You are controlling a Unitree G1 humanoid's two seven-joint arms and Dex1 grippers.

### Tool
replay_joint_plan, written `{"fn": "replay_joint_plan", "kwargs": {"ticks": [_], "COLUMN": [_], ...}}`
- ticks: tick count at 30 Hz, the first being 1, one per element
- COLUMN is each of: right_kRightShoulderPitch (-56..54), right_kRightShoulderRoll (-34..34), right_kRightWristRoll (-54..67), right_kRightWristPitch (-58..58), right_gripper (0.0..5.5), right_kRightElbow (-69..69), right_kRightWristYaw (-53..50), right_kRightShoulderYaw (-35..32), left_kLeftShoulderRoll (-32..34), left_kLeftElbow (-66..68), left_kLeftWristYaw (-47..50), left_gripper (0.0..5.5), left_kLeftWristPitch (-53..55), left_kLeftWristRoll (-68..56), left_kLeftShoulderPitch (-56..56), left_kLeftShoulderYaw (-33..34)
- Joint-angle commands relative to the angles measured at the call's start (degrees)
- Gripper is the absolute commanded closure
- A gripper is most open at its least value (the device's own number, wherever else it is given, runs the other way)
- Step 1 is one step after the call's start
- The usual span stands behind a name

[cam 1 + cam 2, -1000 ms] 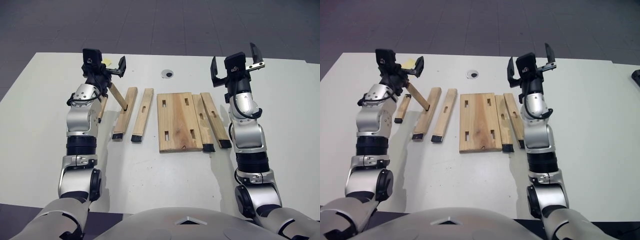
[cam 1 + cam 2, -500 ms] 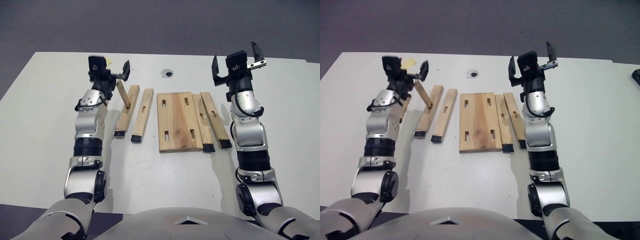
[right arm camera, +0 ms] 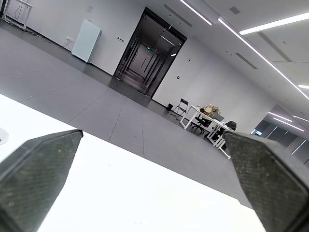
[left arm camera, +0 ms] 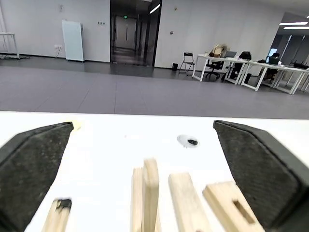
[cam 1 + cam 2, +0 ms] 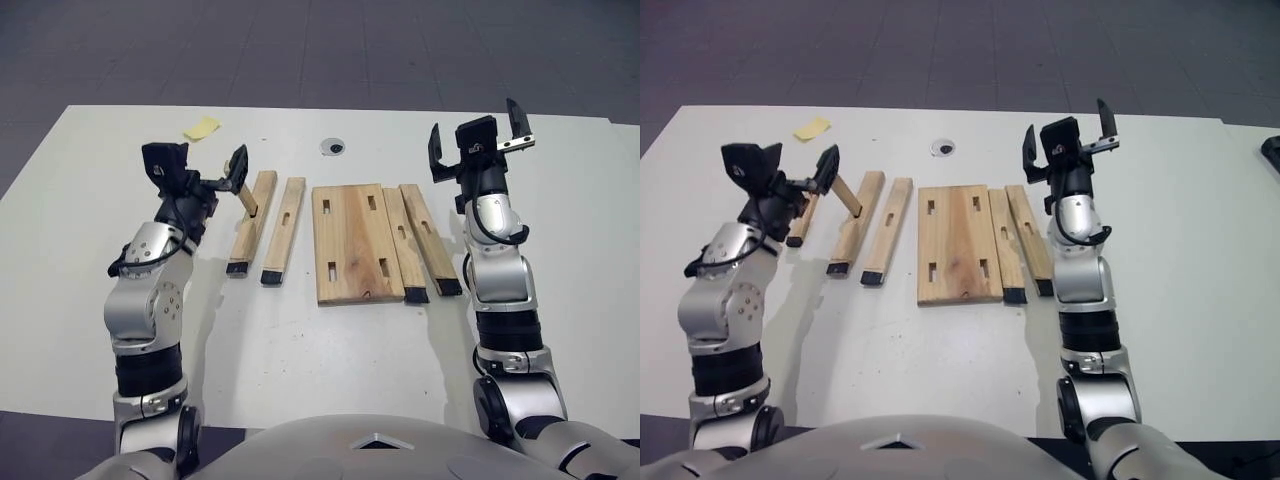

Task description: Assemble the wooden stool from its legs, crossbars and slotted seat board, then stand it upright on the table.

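The slotted seat board lies flat mid-table. Two legs lie against its right edge, and two more lie to its left. A short crossbar stands tilted in the slot of the leftmost leg. My left gripper hovers open just left of that crossbar, whose top shows ahead between the fingers. Another crossbar lies flat below this gripper. My right gripper is open and empty, raised over the table beyond the right legs.
A yellow note lies at the far left of the white table. A round cable grommet sits beyond the board. The table's front half is bare, and its right edge lies past my right arm.
My left gripper has drawn back toward me and to the left, uncovering the yellow note. The crossbar stays standing in the leg's slot. The right arm has barely moved.
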Motion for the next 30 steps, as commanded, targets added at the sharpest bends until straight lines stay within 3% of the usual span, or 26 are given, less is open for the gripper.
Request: {"fn": "replay_joint_plan", "kwargs": {"ticks": [1, 8, 21, 30], "right_kRightShoulderPitch": [1.91, 2.34, 2.71, 1.86], "right_kRightShoulderRoll": [0.08, 0.54, 1.12, 1.39], "right_kRightWristRoll": [0.11, 0.00, 0.32, 0.29], "right_kRightWristPitch": [0.92, 1.67, 1.87, 2.65], "right_gripper": [0.10, 0.10, 0.10, 0.10], "right_kRightElbow": [-1.67, -2.52, -3.35, -4.68], "right_kRightWristYaw": [-0.22, -0.16, 0.38, 0.90], "right_kRightShoulderYaw": [-0.34, 0.49, 0.93, 0.85], "left_kLeftShoulderRoll": [-0.85, -0.78, -0.55, -0.10], "left_kLeftElbow": [-2.96, 2.41, 11.37, 13.73], "left_kLeftWristYaw": [0.32, -0.28, 0.00, -1.78], "left_gripper": [0.12, 0.12, 0.12, 1.60], "left_kLeftWristPitch": [2.19, 1.56, 2.79, 9.99], "left_kLeftWristRoll": [0.49, 5.21, 9.41, 9.66], "left_kLeftShoulderPitch": [6.67, 10.78, 11.16, 8.74], "left_kLeftShoulderYaw": [-1.81, -8.12, -8.64, -11.06]}}
